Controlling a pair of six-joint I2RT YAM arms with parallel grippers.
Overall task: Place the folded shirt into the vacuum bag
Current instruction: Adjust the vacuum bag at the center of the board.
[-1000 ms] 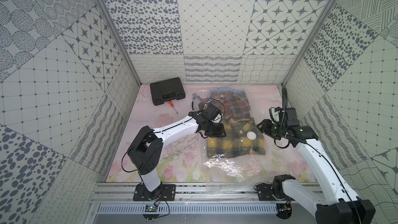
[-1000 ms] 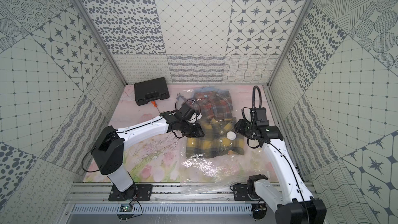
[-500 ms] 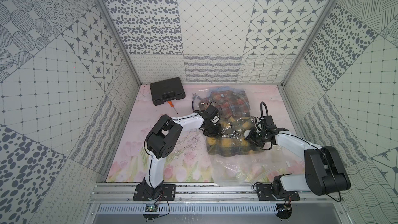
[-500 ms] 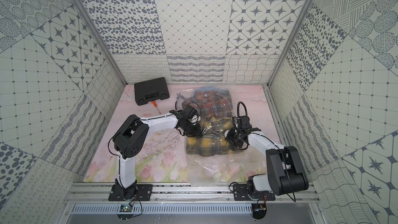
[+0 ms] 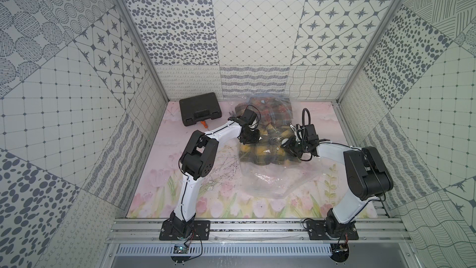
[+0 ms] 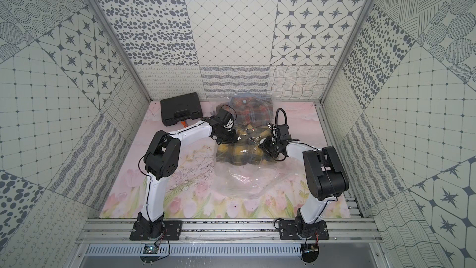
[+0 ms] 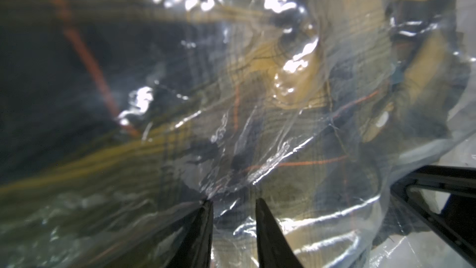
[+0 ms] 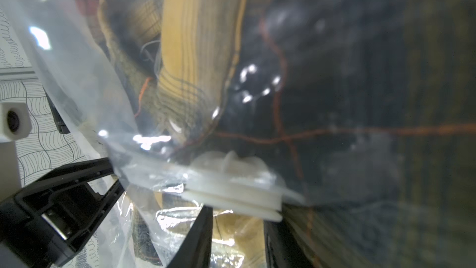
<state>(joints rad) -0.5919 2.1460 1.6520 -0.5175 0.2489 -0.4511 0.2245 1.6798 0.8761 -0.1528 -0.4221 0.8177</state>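
Nearest me, the slack clear end of the vacuum bag lay empty on the surface, while the folded shirt sat farther in under the film, apparently inside. The left end effector and right end effector flanked it, jaws slightly parted against the film, probably to steady the bag; whether either truly gripped, I could not tell.

We see a booth closed in by a back wall, a left wall and a right wall. All three are papered in grey-on-white patches of dots, stars, grids and wavy lines, with aluminium posts in the far corners. Under soft, even light, the worktop wears a pale pink mat printed with tulips, and a slotted aluminium rail runs along its near edge.
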